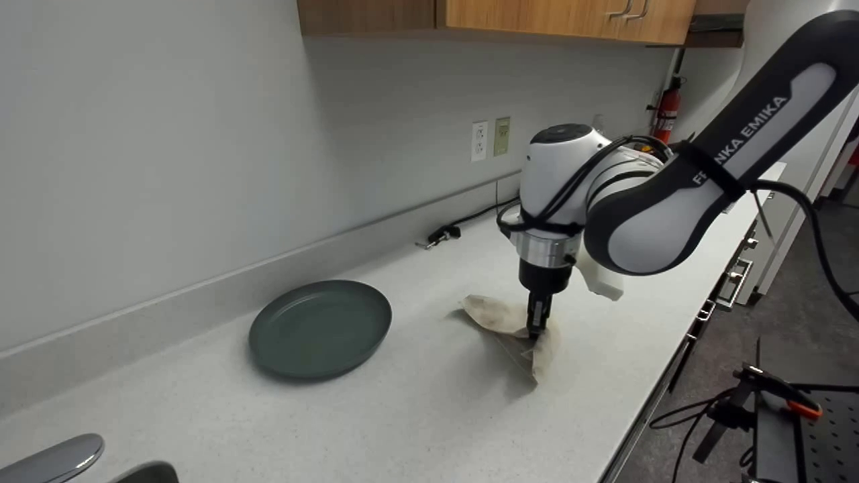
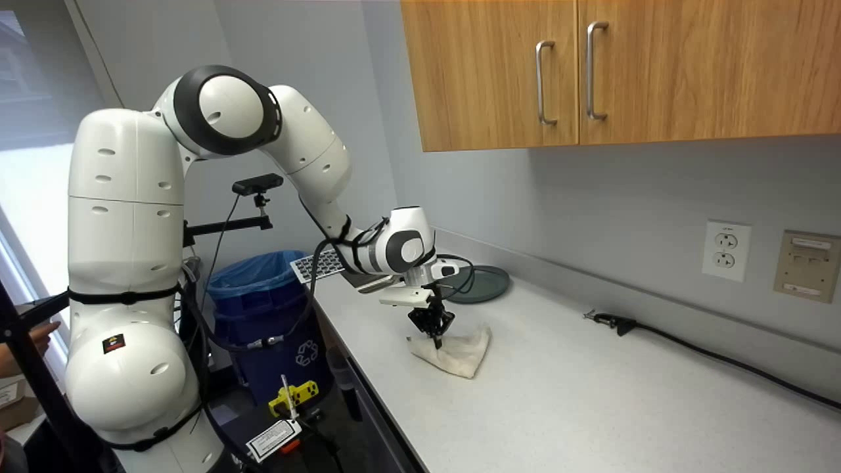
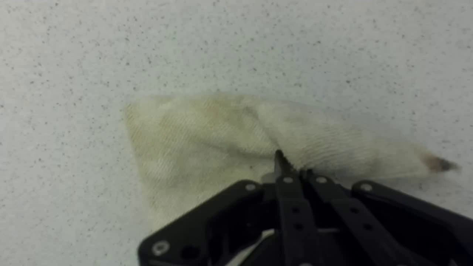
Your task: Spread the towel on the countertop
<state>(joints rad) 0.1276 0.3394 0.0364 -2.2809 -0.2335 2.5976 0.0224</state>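
Observation:
The cream towel lies crumpled on the speckled white countertop, partly raised and folded at the gripper. The towel shows in both exterior views (image 1: 495, 314) (image 2: 463, 358) and in the wrist view (image 3: 207, 129). The countertop also shows in all views (image 1: 416, 409) (image 2: 558, 401) (image 3: 221, 44). My gripper (image 1: 535, 330) points down at the towel, its fingers close together low over the counter. In the wrist view the gripper (image 3: 293, 168) has cloth bunched at its fingertips, and it appears shut on the towel. A dark-stained corner sticks out to the right there. The gripper hides part of the towel.
A dark green plate (image 1: 321, 329) lies on the counter near the back wall. A black clamp with a cable (image 1: 444, 233) lies along the backsplash. A grey faucet (image 1: 57, 459) is at the near corner. Wooden cabinets (image 2: 690, 72) hang above the counter.

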